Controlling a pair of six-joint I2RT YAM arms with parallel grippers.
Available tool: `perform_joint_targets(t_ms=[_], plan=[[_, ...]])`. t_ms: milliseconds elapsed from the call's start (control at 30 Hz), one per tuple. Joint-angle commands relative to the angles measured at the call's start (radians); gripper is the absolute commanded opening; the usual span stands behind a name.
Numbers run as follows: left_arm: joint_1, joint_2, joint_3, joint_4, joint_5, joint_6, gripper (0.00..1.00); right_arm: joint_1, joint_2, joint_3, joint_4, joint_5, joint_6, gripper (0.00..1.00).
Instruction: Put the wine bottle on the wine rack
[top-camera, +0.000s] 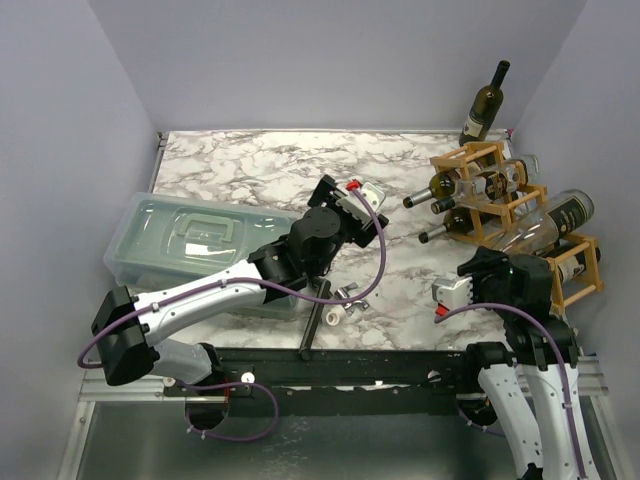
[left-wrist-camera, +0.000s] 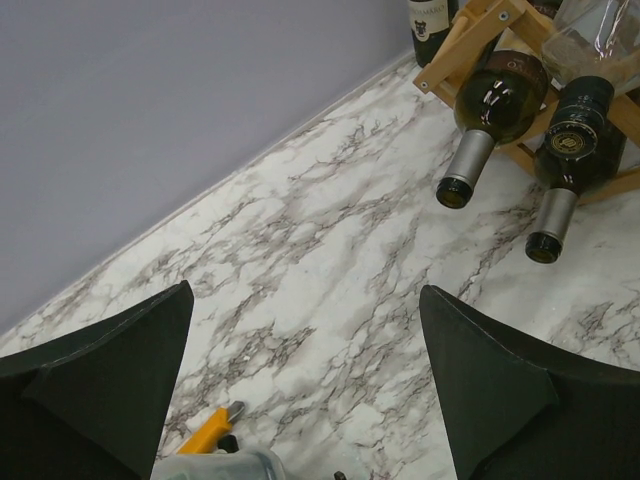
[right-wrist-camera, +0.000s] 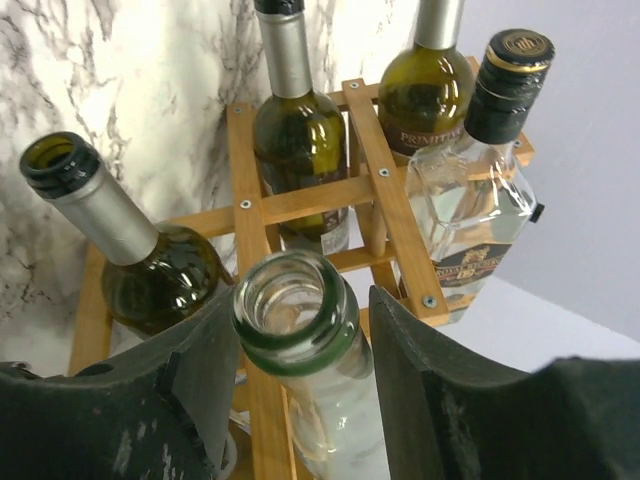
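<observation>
**A:** What sits on the marble table?

**B:** A clear plastic lidded bin by the left edge. The wooden wine rack is by the right edge, with foil-necked bottles lying in its cells.

**A:** And the clear glass wine bottle?

**B:** It lies in a rack cell, with its open mouth sticking out.

**A:** The grippers?

**B:** The right gripper flanks that neck closely, but I can't tell whether it is pressing. The left gripper gapes wide over bare marble, holding nothing.
</observation>
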Motion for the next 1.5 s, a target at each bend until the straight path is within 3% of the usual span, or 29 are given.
perform_joint_targets(t_ms=[0,133,167,200,567,800,1067,1200,1300,1467], plan=[[-0.003,0.012,-0.011,0.014,-0.028,0.019,0.96,0.031,-0.015,-0.027,-0.104,-0.014,0.056,0.57],[-0.001,0.029,-0.009,0.014,-0.032,0.027,0.96,0.064,-0.040,-0.024,-0.093,-0.053,0.087,0.81],[0.000,0.032,-0.008,0.014,-0.032,0.029,0.96,0.074,-0.047,-0.026,-0.090,-0.062,0.092,0.96],[0.000,0.036,-0.007,0.015,-0.033,0.030,0.96,0.083,-0.056,-0.028,-0.089,-0.071,0.097,1.00],[0.000,0.091,0.008,-0.005,-0.044,0.039,0.96,0.173,-0.113,-0.030,-0.022,-0.143,0.159,1.00],[0.001,0.111,0.025,-0.014,-0.091,0.021,0.96,0.183,-0.135,0.038,0.097,-0.323,0.295,1.00],[0.000,0.023,-0.003,0.028,-0.142,0.030,0.96,0.184,-0.083,0.171,0.278,-0.439,0.535,1.00],[0.000,-0.021,-0.021,0.051,-0.146,0.045,0.96,0.184,-0.027,0.198,0.433,-0.437,0.720,1.00],[0.000,-0.041,-0.026,0.057,-0.144,0.055,0.97,0.183,0.022,0.188,0.640,-0.419,0.919,1.00],[-0.002,-0.063,-0.029,0.059,-0.137,0.057,0.96,0.183,0.156,0.177,1.022,-0.231,1.346,1.00]])
